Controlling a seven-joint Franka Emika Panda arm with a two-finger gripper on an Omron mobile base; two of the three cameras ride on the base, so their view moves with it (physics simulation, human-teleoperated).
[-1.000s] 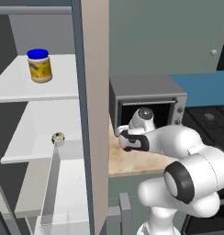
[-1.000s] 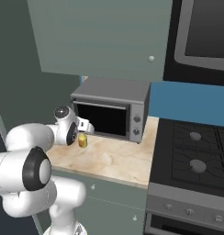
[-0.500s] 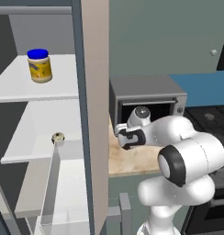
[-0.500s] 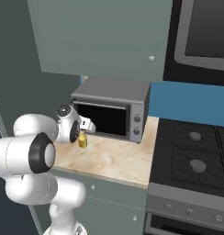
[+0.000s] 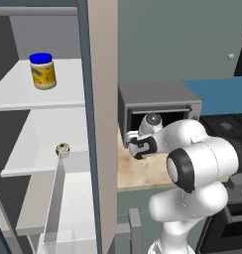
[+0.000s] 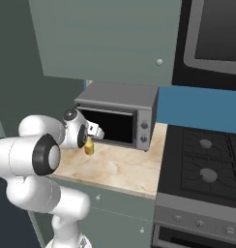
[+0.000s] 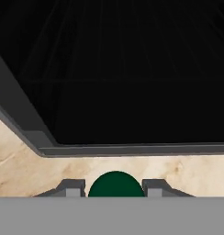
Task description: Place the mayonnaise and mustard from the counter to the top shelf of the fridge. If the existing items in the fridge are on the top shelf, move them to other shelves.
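1. Your gripper (image 7: 114, 187) is clenched on the mustard (image 6: 89, 146): in the hand view its green cap sits snug between the two dark finger tips (image 7: 70, 187)
2. The mustard is a slim yellow bottle held just above the counter (image 6: 120, 167), just in front of the toaster oven (image 6: 121, 114); the right base view shows its yellow body below the hand, while the hand view gives you only the round cap from above
3. The counter is beige marbled stone, smooth and flat, over grey-green cabinet fronts
4. The toaster oven is a grey metal box with a dark glass door; the hand view looks straight into that black front with its grey frame
5. The mayo (image 5: 43, 72) stands upright on the top shelf (image 5: 24, 96) of the fridge (image 5: 86, 124), a squat cream jar with a wide blue lid and a yellow-and-blue label; you see it from the left base view
6. On the next white slab shelf down, a small dark cupcake (image 5: 63, 149) sits near the front edge
7. The right base view shows you the black stove (image 6: 207, 164) with round burners, beside the counter
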